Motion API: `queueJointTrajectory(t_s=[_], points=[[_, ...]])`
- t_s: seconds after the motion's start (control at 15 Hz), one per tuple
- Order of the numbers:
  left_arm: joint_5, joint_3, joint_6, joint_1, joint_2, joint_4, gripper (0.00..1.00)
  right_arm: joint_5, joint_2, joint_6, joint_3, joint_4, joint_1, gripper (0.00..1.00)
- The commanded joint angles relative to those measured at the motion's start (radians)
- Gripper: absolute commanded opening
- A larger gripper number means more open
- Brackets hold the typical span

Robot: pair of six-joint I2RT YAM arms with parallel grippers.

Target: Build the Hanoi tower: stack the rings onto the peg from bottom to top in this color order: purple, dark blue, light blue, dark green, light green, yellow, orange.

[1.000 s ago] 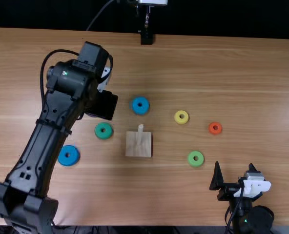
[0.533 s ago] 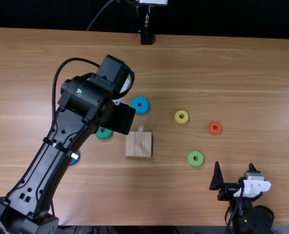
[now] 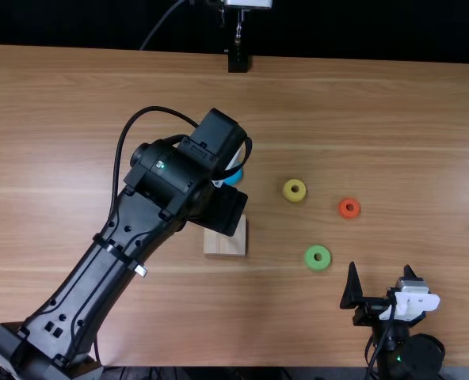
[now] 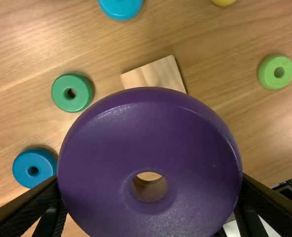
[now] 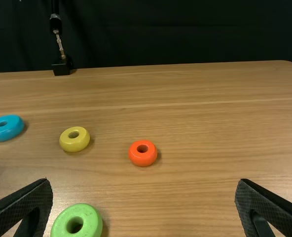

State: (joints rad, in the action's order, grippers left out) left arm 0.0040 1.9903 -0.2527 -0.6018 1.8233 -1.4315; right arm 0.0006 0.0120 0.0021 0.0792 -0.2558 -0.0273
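A thick, round purple ring (image 4: 151,123) with a small central hole is held by the left hand (image 4: 148,182), one finger on each side of its outer rim. Its broad, glossy face is turned to the left wrist view. We judge it stiff and solid, sturdy rather than fragile, and light enough for this grip, though its smooth, curved rim could let it slip or tilt. Opposite points on the rim, at its widest, seem the right hold: they leave the hole free for the peg. We would want the ring level and its hole centred before lowering it as the bottom piece.

Around it, we see a pale wooden block (image 4: 158,74), partly behind the ring. Wood shows through the hole, but we cannot tell whether it is the peg or something beyond it. In the top view the left arm (image 3: 139,229) covers the block's far part.

Farther out on the tabletop (image 3: 361,119) lie the dark green ring (image 4: 61,101), dark blue ring (image 4: 21,165) and light blue ring (image 4: 120,6). The light green ring (image 3: 318,267), yellow ring (image 3: 294,198) and orange ring (image 5: 143,161) sit toward the right, well apart. The right hand (image 3: 380,267) is wide and empty, near the tabletop's near edge.
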Motion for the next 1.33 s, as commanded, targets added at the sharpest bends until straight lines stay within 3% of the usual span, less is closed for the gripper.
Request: queueJointTrajectory(t_s=[0.0, 0.4, 1.27], points=[[0.002, 0.015, -0.016, -0.015, 0.027, 0.005, 0.00, 0.009, -0.012, 0.002, -0.064, -0.069, -0.010, 1.00], [0.002, 0.042, -0.029, -0.058, 0.114, 0.012, 0.00, 0.009, -0.012, 0.002, -0.064, -0.069, -0.010, 1.00], [-0.002, 0.099, -0.040, -0.055, 0.143, 0.016, 0.00, 0.009, -0.012, 0.002, -0.064, -0.069, -0.010, 1.00]])
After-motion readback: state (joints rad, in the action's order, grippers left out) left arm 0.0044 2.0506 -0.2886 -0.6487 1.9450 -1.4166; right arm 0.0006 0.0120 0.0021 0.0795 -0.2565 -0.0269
